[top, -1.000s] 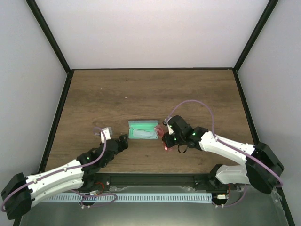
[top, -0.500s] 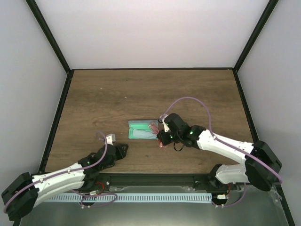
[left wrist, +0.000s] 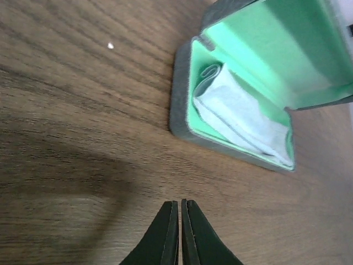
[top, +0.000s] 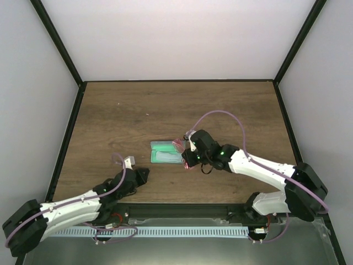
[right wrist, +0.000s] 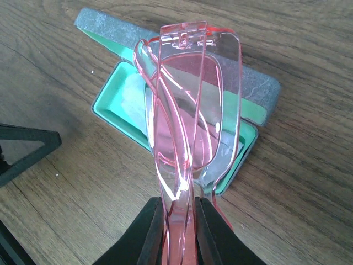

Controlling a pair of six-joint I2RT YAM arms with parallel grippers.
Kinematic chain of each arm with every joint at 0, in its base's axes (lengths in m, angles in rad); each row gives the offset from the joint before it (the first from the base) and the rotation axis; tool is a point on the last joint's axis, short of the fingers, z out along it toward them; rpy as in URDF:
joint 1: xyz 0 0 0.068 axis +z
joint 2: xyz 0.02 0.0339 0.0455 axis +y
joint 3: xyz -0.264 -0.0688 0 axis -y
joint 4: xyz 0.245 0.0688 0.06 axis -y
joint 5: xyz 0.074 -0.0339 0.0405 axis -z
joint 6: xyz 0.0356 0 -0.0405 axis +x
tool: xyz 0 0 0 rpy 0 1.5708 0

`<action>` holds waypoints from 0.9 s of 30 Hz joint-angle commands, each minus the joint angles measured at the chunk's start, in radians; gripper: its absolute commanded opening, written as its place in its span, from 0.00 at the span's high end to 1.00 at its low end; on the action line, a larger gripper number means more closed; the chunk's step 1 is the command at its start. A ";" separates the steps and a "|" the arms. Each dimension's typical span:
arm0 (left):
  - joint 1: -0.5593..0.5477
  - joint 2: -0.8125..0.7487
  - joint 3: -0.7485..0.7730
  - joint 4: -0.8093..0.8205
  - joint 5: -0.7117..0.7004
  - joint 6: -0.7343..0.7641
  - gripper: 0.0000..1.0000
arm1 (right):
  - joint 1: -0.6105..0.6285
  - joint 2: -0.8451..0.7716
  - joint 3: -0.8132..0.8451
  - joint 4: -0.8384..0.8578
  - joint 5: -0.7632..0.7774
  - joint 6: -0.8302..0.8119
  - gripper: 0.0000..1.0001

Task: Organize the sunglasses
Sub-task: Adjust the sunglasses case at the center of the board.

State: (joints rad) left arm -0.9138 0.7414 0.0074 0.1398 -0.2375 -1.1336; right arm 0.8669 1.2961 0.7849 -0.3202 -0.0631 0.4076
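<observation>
The sunglasses (right wrist: pixel 187 110), pink-red and translucent with their arms folded, stand on edge between the fingers of my right gripper (right wrist: pixel 179 201), which is shut on them. They hang over the right end of the open grey case (top: pixel 167 152) with its green lining (right wrist: pixel 113 110). From above, the sunglasses (top: pixel 180 146) and my right gripper (top: pixel 188 159) sit at the case's right edge. A folded light blue cloth (left wrist: pixel 237 113) lies inside the case (left wrist: pixel 182 110). My left gripper (left wrist: pixel 180 203) is shut on nothing, over bare wood a little short of the case; the top view shows it (top: pixel 144 175) near the table's front.
The wooden table (top: pixel 176 110) is boxed in by a black frame and white walls. A metal rail (top: pixel 176 231) runs along the near edge between the arm bases. Purple cables loop above both arms. My left gripper's dark fingers (right wrist: pixel 25 149) show at the left of the right wrist view.
My left gripper has shut and drawn back from the case toward the near edge. My right gripper has carried the sunglasses leftward, up to the case's right end.
</observation>
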 commanded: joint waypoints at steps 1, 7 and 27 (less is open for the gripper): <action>0.008 0.140 -0.005 0.115 -0.015 0.013 0.96 | 0.006 -0.002 0.052 0.003 0.002 -0.010 0.92; 0.019 0.370 0.060 0.255 0.006 0.044 0.96 | 0.007 -0.034 0.053 -0.003 -0.002 -0.004 0.92; 0.249 0.601 0.183 0.363 0.196 0.161 0.96 | 0.007 -0.129 0.027 -0.033 0.013 -0.023 0.92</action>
State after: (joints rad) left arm -0.7025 1.2812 0.1722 0.4126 -0.1471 -1.0119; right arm 0.8669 1.1835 0.7902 -0.3515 -0.0631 0.4023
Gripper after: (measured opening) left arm 0.043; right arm 0.146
